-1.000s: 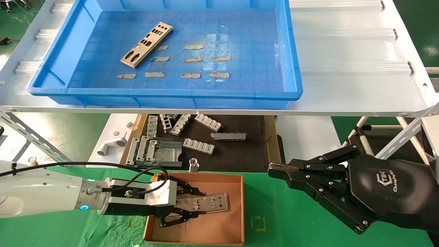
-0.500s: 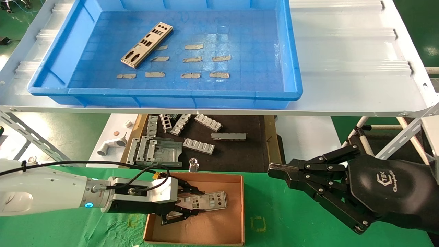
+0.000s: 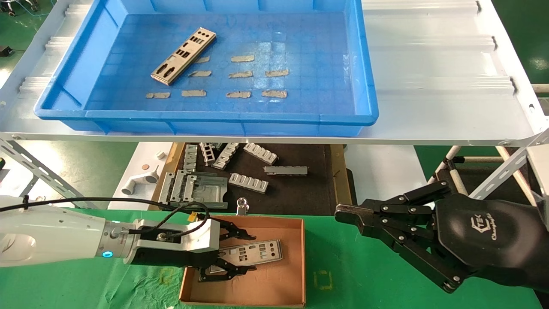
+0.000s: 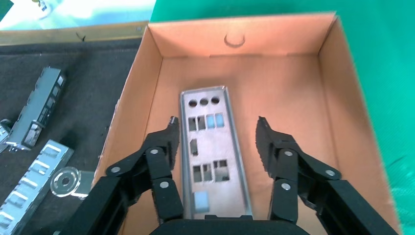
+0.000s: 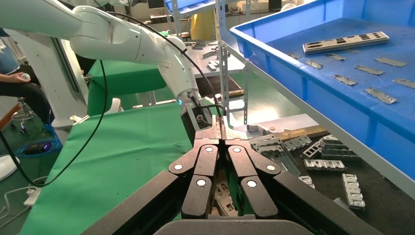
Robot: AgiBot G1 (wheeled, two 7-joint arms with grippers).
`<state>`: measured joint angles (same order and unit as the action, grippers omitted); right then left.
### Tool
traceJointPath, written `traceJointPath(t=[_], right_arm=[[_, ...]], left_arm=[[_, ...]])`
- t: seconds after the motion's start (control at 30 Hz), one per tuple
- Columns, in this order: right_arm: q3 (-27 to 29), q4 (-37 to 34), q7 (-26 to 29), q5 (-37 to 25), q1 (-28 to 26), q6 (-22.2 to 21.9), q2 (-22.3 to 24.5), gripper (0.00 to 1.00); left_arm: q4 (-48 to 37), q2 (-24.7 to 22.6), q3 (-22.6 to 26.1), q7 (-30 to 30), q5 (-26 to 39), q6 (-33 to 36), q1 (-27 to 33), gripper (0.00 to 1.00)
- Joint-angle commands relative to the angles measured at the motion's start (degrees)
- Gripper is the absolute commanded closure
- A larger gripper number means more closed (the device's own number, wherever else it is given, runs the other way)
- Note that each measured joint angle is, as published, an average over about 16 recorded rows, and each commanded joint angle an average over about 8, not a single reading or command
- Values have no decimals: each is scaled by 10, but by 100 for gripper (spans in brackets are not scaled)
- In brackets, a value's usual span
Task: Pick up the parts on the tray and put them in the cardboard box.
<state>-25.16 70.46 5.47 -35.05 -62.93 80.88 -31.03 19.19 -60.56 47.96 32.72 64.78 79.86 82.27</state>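
Note:
A silver-grey punched part point(image 3: 253, 253) point(image 4: 210, 152) lies flat on the floor of the brown cardboard box point(image 3: 296, 266) point(image 4: 313, 107). My left gripper point(image 3: 246, 253) point(image 4: 215, 142) hovers over the box, open, a finger on each side of that part and clear of it. A second part point(image 3: 183, 55) point(image 5: 345, 42) lies at an angle in the left half of the blue tray point(image 3: 362, 86) point(image 5: 274, 54) on the raised shelf. My right gripper point(image 3: 343, 213) point(image 5: 221, 128) hangs shut and empty, right of the box, above the green cloth.
Several tan tape strips point(image 3: 240, 75) lie on the tray floor. Below the shelf a dark mat point(image 3: 300, 189) holds ribbed grey brackets point(image 3: 248, 182) point(image 4: 29, 181). A white pipe piece point(image 3: 139, 180) lies left of the mat. Shelf struts point(image 3: 502, 171) stand at both sides.
My left gripper has opened and let go of the part, which now lies in the box. The gripper has drawn back slightly to the left. The right arm has not moved.

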Motion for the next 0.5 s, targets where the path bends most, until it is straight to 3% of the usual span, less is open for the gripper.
traceJointPath(t=[0.03,0.07,0.3,0.33,0.5], right_arm=[[0,0,0,0,0,0,0,98],[0,0,0,0,0,0,0,93],[0,0,0,0,0,0,0,7],[0,0,0,0,0,0,0,0],[0,0,0,0,0,0,0,0]], left_arm=[[-6,0,-2,1,-4,10,2,0],[-10,2,-3,-3,-8,20,3,0],[6,15,-24,-30,-32,40,-4,0],[15,19,-29,-35,-36,38,-7,0],[62,40,-55,-70,-53,40,-25,0]])
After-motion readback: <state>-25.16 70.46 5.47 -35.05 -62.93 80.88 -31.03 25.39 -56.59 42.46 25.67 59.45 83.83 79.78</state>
